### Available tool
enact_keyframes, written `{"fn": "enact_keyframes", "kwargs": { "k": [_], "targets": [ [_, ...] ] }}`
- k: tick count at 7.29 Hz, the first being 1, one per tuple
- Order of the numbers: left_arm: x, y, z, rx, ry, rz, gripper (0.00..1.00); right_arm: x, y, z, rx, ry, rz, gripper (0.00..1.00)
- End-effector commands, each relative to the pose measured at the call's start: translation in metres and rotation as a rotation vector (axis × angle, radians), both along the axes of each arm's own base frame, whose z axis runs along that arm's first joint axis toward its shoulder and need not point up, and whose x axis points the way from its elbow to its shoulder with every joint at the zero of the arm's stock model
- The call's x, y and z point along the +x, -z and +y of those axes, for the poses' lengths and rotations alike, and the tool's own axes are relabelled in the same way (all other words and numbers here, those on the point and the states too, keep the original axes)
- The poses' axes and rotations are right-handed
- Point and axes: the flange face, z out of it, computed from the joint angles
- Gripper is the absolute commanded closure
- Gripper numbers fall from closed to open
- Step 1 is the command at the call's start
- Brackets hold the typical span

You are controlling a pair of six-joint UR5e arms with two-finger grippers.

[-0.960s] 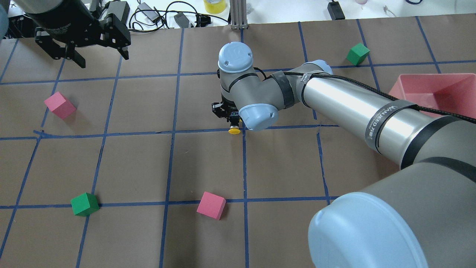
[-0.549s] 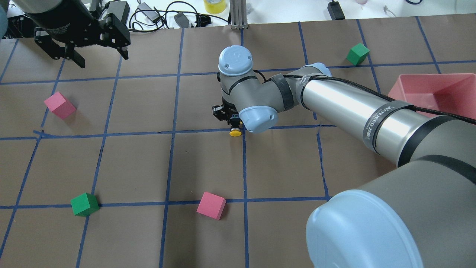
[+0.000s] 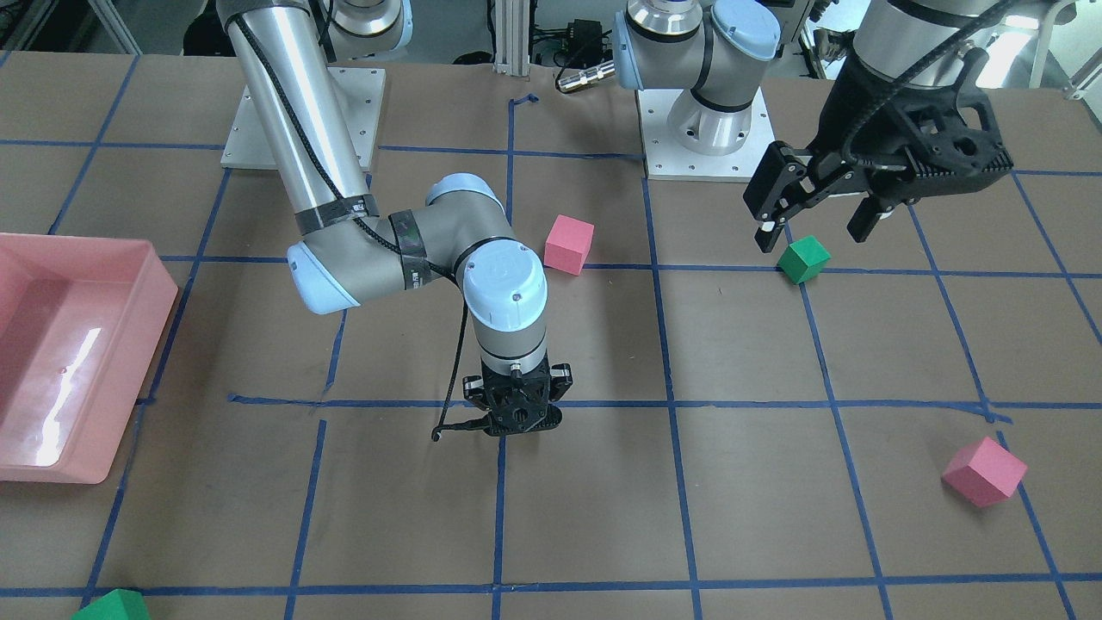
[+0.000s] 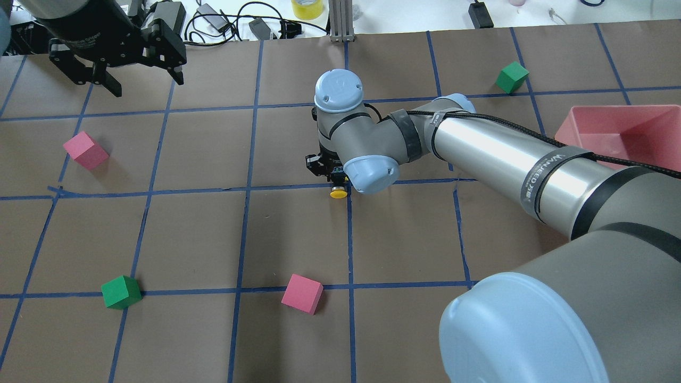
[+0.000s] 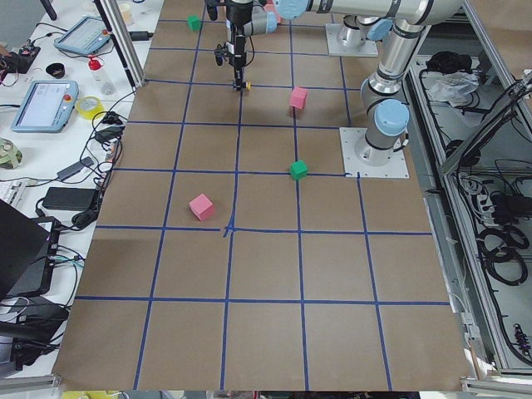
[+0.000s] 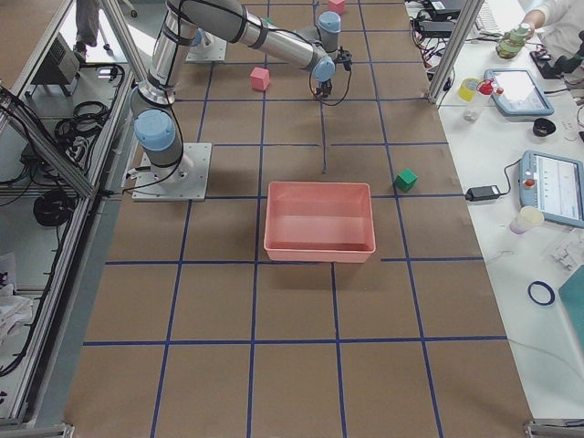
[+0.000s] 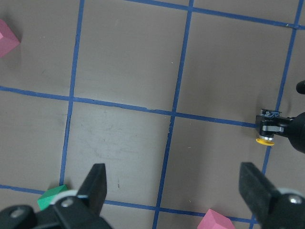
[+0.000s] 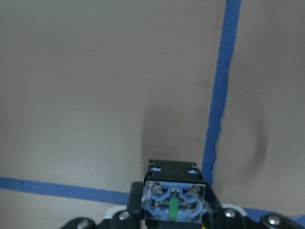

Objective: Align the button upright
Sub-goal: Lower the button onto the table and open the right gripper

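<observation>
The button (image 4: 338,193) shows its yellow cap in the overhead view, pointing sideways toward the robot's side, on a blue tape crossing mid-table. My right gripper (image 4: 327,171) points down and is shut on its black body. In the right wrist view the black and clear-blue block (image 8: 174,201) with a green part sits between the fingers. The left wrist view shows the button (image 7: 267,132) lying level at the right edge. In the front view the right gripper (image 3: 514,422) hides it. My left gripper (image 4: 146,82) is open and empty, high at the far left corner.
Pink cubes (image 4: 85,150) (image 4: 302,293) and green cubes (image 4: 121,292) (image 4: 512,76) lie scattered on the brown gridded table. A pink bin (image 4: 617,130) stands at the right. In the front view a green cube (image 3: 803,259) lies below the left gripper (image 3: 812,234).
My right wrist has shifted slightly to the right and toward the robot, and the yellow cap has moved with it. The left arm has not moved.
</observation>
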Motion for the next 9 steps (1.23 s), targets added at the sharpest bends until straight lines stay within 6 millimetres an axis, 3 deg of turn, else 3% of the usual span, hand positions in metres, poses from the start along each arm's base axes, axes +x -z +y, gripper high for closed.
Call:
{"fn": "enact_keyframes", "kwargs": {
  "k": [1, 2, 4, 5, 7, 9],
  "targets": [
    [0.000, 0.000, 0.000, 0.001, 0.000, 0.000, 0.00, 0.000, -0.002, 0.001, -0.025, -0.001, -0.017, 0.44],
    [0.000, 0.000, 0.000, 0.001, 0.000, 0.000, 0.00, 0.000, 0.000, 0.002, -0.021, -0.001, -0.016, 0.38],
    [0.000, 0.000, 0.000, 0.001, 0.000, 0.000, 0.00, 0.000, -0.002, 0.001, -0.024, -0.001, -0.019, 0.00],
    [0.000, 0.001, 0.000, 0.002, 0.000, 0.000, 0.00, 0.000, -0.015, 0.002, -0.036, -0.001, -0.022, 0.00],
    [-0.001, 0.002, 0.000, 0.004, 0.002, 0.000, 0.00, -0.014, -0.093, 0.002, -0.113, -0.003, -0.034, 0.00],
    [-0.001, 0.002, 0.001, 0.004, 0.001, -0.001, 0.00, -0.090, -0.190, 0.012, -0.040, 0.036, 0.002, 0.00]
  ]
}}
